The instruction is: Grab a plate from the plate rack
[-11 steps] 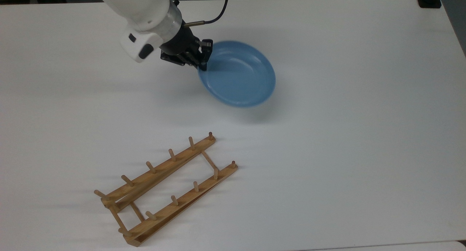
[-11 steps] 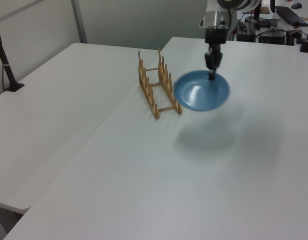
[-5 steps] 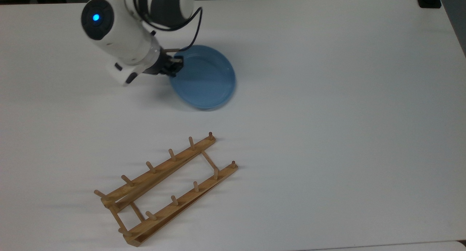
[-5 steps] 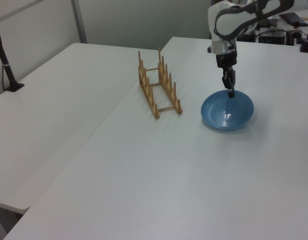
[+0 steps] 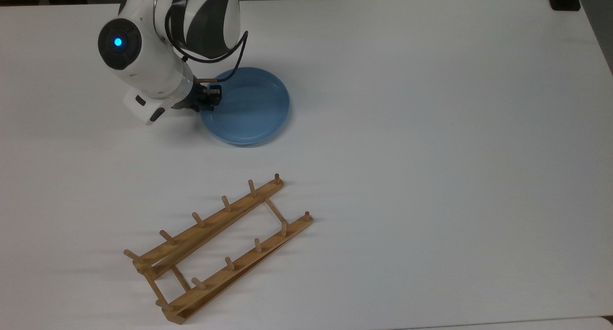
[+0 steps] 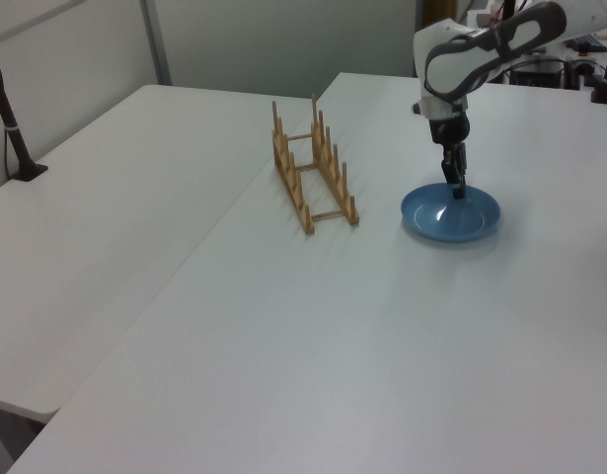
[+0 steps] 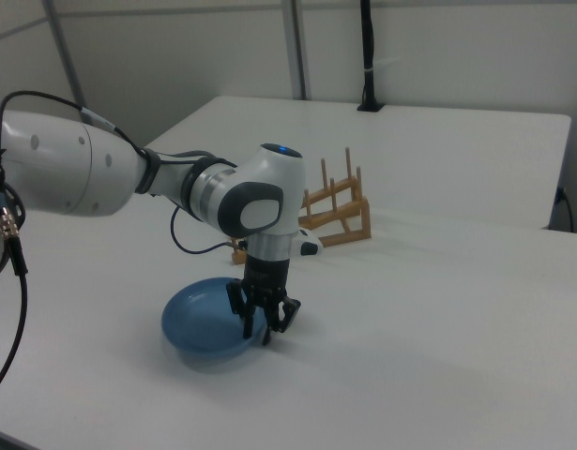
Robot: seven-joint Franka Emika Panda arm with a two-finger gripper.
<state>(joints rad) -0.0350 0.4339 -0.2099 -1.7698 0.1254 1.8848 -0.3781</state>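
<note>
The round, shallow light-blue plate (image 5: 246, 106) is laid flat on the white table (image 5: 431, 129), well apart from the light-brown wooden peg rack (image 5: 218, 246). Its rim at the top view's left is between the opening fingers of the black two-finger tool (image 5: 210, 96). Bare tabletop is seen all around the plate.

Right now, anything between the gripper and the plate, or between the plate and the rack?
Nothing visible. The gripper is already at the plate rim on the top view's left side, and the plate lies flat on the table. The plate rack stands apart with bare tabletop between them.
</note>
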